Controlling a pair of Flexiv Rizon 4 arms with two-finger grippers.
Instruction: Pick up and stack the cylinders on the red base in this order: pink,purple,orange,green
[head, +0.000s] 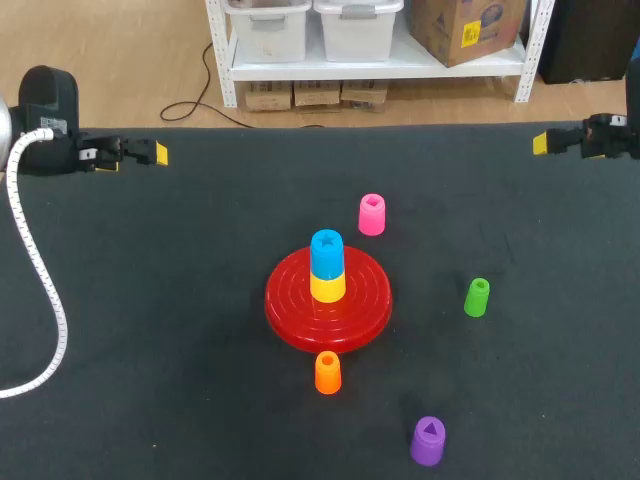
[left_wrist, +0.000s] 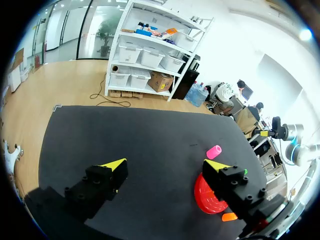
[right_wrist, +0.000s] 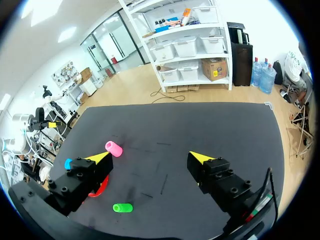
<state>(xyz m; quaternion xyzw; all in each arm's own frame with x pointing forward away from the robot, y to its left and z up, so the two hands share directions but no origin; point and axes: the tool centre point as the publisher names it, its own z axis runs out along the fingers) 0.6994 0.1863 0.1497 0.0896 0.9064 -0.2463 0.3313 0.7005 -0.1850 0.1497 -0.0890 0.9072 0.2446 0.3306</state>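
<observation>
A round red ribbed plastic base (head: 290, 305) sits mid-counter (head: 150, 300), carrying a yellow plastic cylinder (head: 327, 288) with a blue star-topped cylinder (head: 326, 252) stacked on it. The pink plastic cylinder (head: 371, 214) stands just beyond the base toward the far edge. The green one (head: 477, 297) stands toward the right edge and the orange one (head: 327, 373) just beside the base's near rim. The purple one (head: 428, 441) is close to the near edge. The left arm (head: 50, 120) is at the far left corner and the right arm (head: 610, 135) at the far right corner. The left jaws and right jaws both stand wide and hold nothing.
</observation>
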